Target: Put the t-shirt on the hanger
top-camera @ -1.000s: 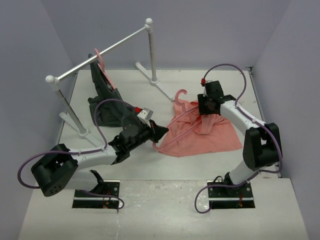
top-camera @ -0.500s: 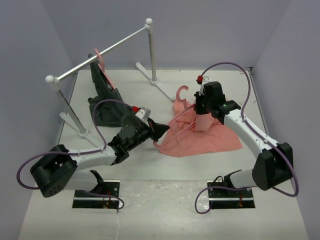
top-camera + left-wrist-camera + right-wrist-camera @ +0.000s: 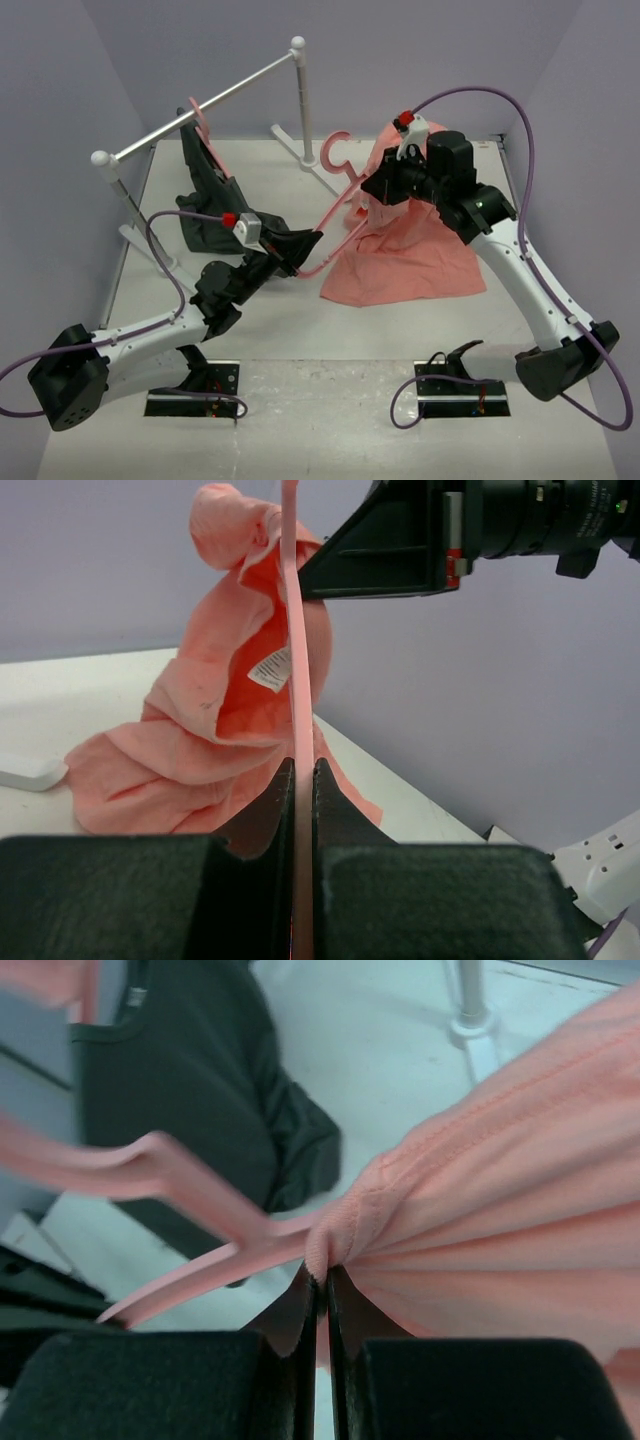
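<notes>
The thin pink hanger [image 3: 340,203] is tilted up off the table, hook [image 3: 335,146] pointing toward the back. My left gripper [image 3: 312,240] is shut on its lower end; in the left wrist view the pink bar [image 3: 295,630] runs straight up from between the jaws [image 3: 303,770]. The salmon t-shirt [image 3: 410,250] hangs partly lifted, its lower part still on the table. My right gripper [image 3: 375,190] is shut on a bunched fold of the t-shirt's [image 3: 500,1190] hem or collar, seen pinched at the tips [image 3: 322,1275]. The hanger [image 3: 170,1170] passes just left of that grip.
A white rail [image 3: 200,105] on two posts crosses the back left, its foot [image 3: 320,172] near the hanger hook. A dark grey garment [image 3: 205,195] hangs from it on another pink hanger, sagging onto the table. Purple walls close in on the left, right and back.
My right gripper shut on the t-shirt and raised it up and back. The left arm stretched forward and lifted the hanger, so its hook now sits higher and further left.
</notes>
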Motion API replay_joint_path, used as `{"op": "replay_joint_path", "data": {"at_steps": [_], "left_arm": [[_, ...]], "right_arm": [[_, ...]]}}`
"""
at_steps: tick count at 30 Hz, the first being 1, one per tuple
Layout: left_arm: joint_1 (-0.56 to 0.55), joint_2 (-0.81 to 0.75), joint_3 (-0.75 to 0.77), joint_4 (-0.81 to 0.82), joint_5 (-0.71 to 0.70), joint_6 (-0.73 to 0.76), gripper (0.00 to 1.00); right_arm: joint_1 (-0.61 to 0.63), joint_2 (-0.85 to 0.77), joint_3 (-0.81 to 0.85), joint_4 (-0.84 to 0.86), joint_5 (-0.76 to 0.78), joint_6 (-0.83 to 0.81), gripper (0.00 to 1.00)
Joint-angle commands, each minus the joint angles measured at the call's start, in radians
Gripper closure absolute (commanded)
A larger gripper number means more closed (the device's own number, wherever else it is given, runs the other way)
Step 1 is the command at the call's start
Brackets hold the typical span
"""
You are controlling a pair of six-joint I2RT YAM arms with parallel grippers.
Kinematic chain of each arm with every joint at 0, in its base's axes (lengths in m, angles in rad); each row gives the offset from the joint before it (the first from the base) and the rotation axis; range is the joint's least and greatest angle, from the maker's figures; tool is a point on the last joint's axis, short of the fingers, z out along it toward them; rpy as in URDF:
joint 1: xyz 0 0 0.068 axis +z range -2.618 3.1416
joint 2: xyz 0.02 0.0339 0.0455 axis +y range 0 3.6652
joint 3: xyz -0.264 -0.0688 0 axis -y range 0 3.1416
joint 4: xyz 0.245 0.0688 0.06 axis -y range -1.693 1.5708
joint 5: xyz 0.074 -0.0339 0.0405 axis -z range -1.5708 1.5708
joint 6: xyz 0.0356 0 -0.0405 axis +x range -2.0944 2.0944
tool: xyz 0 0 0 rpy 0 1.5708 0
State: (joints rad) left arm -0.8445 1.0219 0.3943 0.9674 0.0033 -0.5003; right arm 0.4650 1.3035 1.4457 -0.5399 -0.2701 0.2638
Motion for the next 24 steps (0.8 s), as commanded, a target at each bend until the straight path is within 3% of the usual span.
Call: {"op": "replay_joint_path", "data": {"at_steps": [1, 7, 10, 13, 16, 17, 21, 24], "left_arm": [[-0.008, -0.021, 0.048, 0.044, 0.002, 0.076, 1.00], [-0.008, 0.014, 0.095, 0.028, 0.021, 0.094, 1.00], [-0.008, 0.008, 0.073, 0.053, 0.026, 0.064, 1.00], [-0.008, -0.013, 0.051, 0.054, 0.045, 0.058, 1.00], [-0.008, -0.044, 0.028, 0.030, 0.027, 0.044, 1.00], [-0.009, -0.053, 0.013, 0.026, 0.026, 0.038, 1.00], [-0.010, -0.052, -0.031, 0.080, 0.019, 0.014, 1.00], [-0.010, -0.038, -0.025, 0.088, 0.015, 0.009, 1.00]], "right_arm": [[0.031, -0.119, -0.110, 0.198, -0.315, 0.149, 1.00], [0.029, -0.143, -0.107, 0.256, -0.565, 0.177, 1.00], [0.003, -0.161, -0.083, 0.154, -0.363, 0.120, 1.00], [-0.129, -0.146, -0.095, 0.091, -0.335, 0.102, 1.00], [-0.149, -0.130, -0.059, -0.031, -0.006, 0.037, 1.00], [-0.148, -0.127, -0.051, -0.054, 0.032, 0.026, 1.00], [-0.086, -0.092, -0.033, -0.067, -0.086, 0.009, 0.95], [-0.072, -0.094, -0.083, 0.000, -0.324, 0.018, 0.91]]}}
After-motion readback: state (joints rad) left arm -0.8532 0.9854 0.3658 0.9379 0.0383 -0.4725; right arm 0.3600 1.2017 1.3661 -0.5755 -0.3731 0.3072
